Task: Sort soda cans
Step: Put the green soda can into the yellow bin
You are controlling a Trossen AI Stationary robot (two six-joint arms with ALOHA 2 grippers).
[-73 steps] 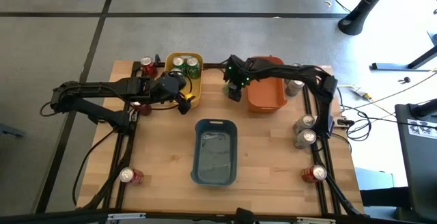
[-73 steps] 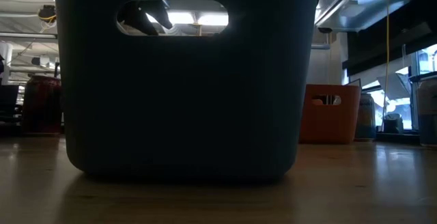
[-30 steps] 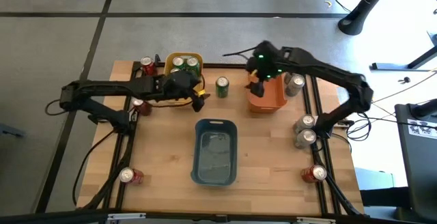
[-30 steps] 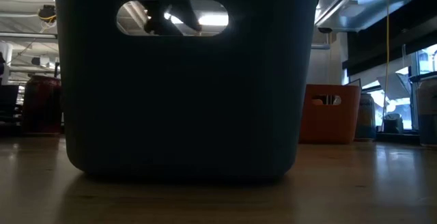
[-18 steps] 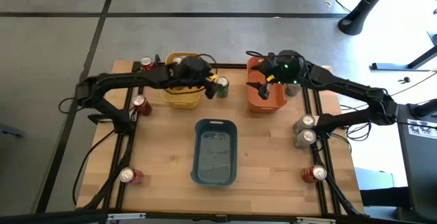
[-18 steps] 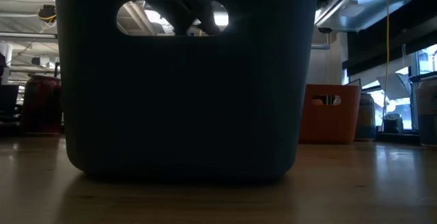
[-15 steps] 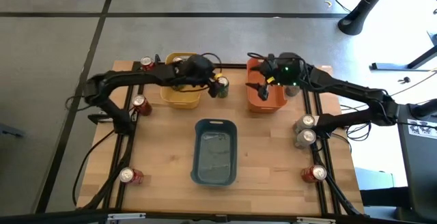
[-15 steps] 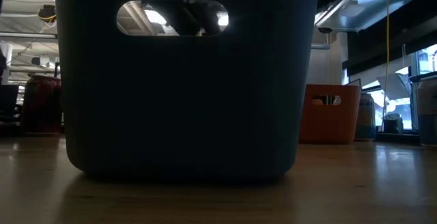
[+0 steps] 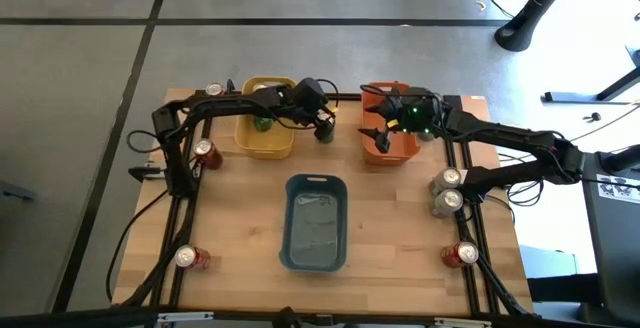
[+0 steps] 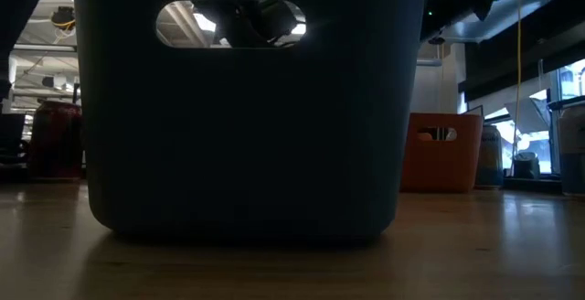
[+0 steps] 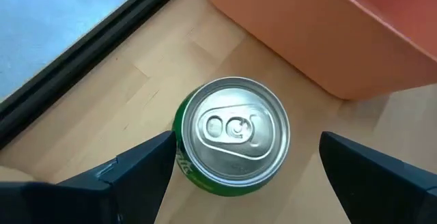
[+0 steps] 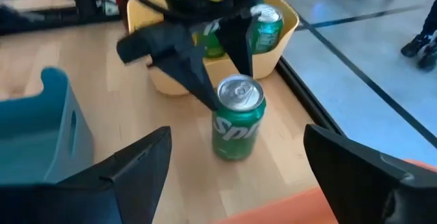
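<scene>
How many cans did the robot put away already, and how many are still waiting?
Done: green cans sit in the yellow bin; I can't count them. In hand: the left pincer hangs open above the green can standing on the table between the yellow and orange bin. The right pincer waits open over the orange one. Left: red cans and silver cans stand loose.
</scene>
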